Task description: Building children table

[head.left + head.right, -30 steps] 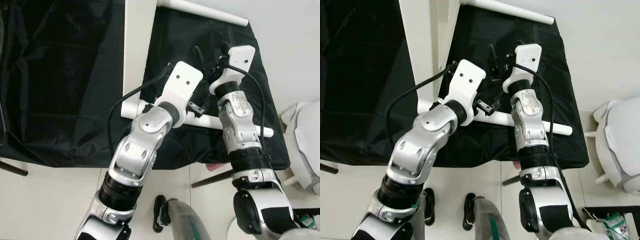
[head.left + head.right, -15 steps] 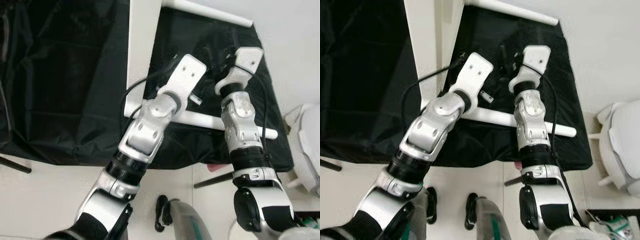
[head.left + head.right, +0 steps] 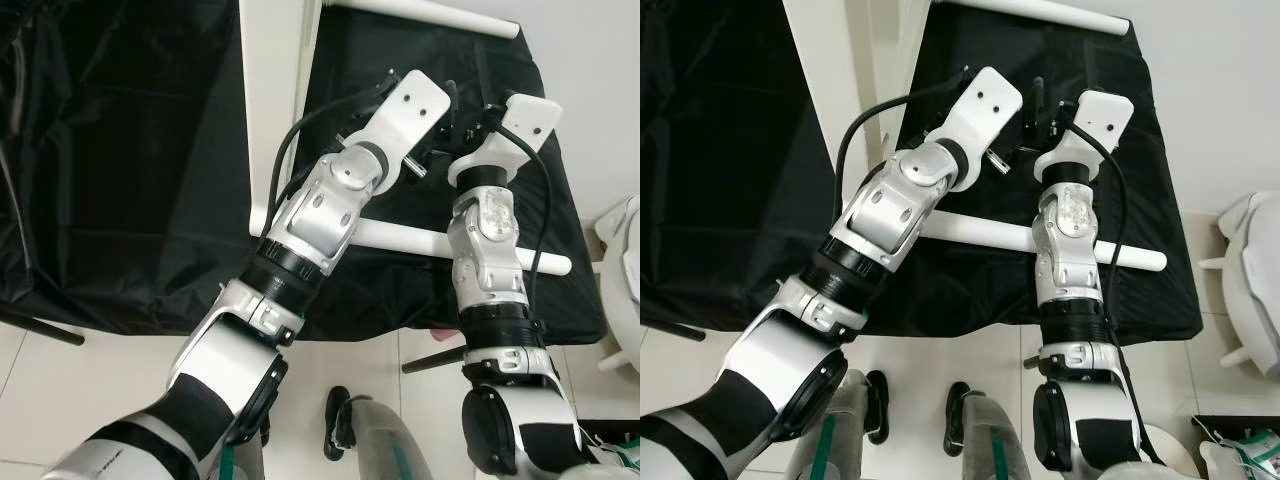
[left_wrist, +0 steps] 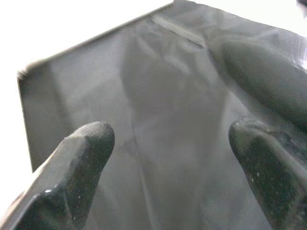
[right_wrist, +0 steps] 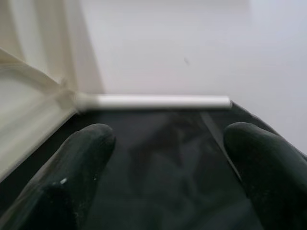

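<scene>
The children table (image 3: 275, 90) lies on its side on a black cloth (image 3: 1110, 110) spread over a work table. Its white top stands on edge along the left part of the cloth, and two white legs stick out from it toward the right: one leg (image 3: 440, 240) crosses under both forearms, the far leg (image 5: 153, 101) runs along the far edge of the cloth.

Both arms reach over the cloth between these two legs. The left gripper (image 4: 168, 143) has its jaws spread wide and holds nothing; only the dark cloth is under them. The right gripper (image 5: 165, 139) also has its jaws spread apart and empty, and it looks toward the far leg and the corner where this leg joins the top.

I think the main risk is the near leg: both forearms hang just above it, so a low or fast move may knock it and loosen it or tip the table over. The cables on the wrists may also catch on it. A jaw that goes down too far can snag the loose cloth and drag it, and the table moves with it.
</scene>
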{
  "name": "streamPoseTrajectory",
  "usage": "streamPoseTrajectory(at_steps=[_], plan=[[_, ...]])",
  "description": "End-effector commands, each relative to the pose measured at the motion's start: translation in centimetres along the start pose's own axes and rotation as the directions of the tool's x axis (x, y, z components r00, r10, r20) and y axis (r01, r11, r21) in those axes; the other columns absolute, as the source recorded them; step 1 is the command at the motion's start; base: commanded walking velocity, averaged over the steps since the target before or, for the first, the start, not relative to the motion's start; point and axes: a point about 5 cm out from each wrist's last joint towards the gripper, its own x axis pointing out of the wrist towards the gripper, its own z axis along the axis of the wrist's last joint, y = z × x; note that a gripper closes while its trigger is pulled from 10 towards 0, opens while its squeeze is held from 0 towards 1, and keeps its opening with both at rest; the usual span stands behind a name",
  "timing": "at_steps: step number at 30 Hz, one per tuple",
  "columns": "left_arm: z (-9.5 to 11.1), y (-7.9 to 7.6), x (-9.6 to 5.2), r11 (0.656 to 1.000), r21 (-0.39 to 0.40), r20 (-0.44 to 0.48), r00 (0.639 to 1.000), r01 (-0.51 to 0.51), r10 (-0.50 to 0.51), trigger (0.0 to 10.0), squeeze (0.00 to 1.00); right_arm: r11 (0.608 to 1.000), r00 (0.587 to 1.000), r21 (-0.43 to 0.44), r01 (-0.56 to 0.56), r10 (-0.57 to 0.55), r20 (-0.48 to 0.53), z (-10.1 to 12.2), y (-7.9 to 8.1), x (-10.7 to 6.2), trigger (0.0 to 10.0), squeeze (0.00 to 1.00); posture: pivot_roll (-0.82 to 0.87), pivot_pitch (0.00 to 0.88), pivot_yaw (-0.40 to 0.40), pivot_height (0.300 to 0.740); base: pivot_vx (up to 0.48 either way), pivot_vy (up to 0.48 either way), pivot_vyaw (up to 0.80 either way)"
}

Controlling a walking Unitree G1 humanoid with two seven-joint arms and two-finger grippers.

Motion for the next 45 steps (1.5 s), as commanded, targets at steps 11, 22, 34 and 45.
streamPoseTrajectory(at_steps=[11,22,34,45], plan=[[4.4,-0.1,1.2,0.885,-0.039,0.101,0.879,-0.464,0.466,10.0,0.00,1.000,0.995,-0.023,0.013,-0.015,-0.094,-1.5,-0.6,-1.7,10.0,0.00,0.06,0.276,-0.017,0.740,0.000,0.000,0.00],[4.9,0.9,1.8,0.816,0.031,0.092,0.814,-0.577,0.573,10.0,0.00,1.000,0.994,-0.010,0.005,-0.006,-0.110,-1.4,0.0,-2.2,10.0,0.00,0.05,0.292,-0.003,0.740,0.000,0.000,0.00],[0.8,4.4,1.7,0.778,0.037,0.032,0.779,-0.628,0.627,10.0,0.00,0.999,0.992,0.030,-0.034,0.037,-0.122,-1.2,0.8,-2.9,10.0,0.00,0.05,0.296,0.000,0.740,0.000,0.000,0.00],[-2.6,10.0,-0.2,0.637,0.103,-0.056,0.635,-0.764,0.771,10.0,0.00,0.997,0.990,0.047,-0.061,0.066,-0.122,-0.9,1.4,-3.1,10.0,0.00,0.04,0.286,-0.006,0.740,0.000,0.000,0.00]])
